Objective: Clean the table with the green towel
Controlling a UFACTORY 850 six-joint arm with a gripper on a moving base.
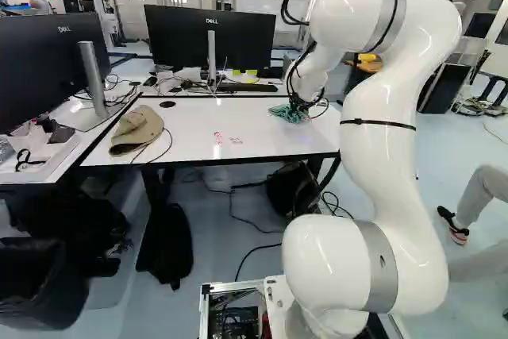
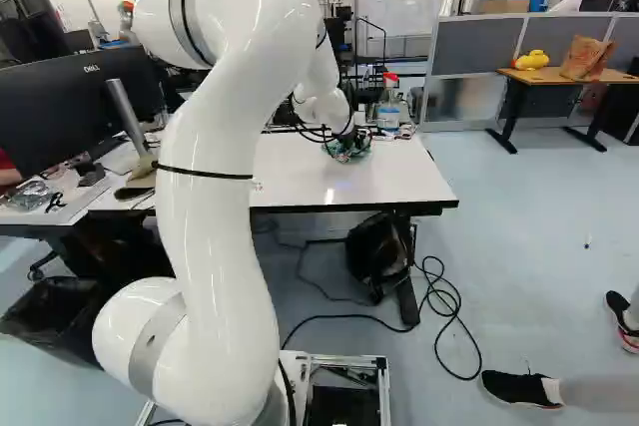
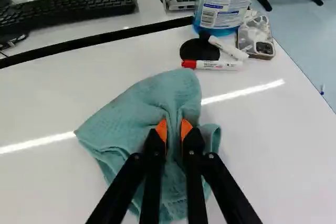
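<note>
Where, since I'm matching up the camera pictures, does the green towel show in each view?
Left base view: the towel is right of the middle, below the end of the arm.
Right base view: just right of the middle, again below the arm's end.
Wrist view: a fold is between the fingers of the hand.
Shared landmark: the white table under the towel.

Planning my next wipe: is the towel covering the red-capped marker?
No, the red-capped marker lies uncovered on the table, ahead of the green towel pinched in the hand.
</note>
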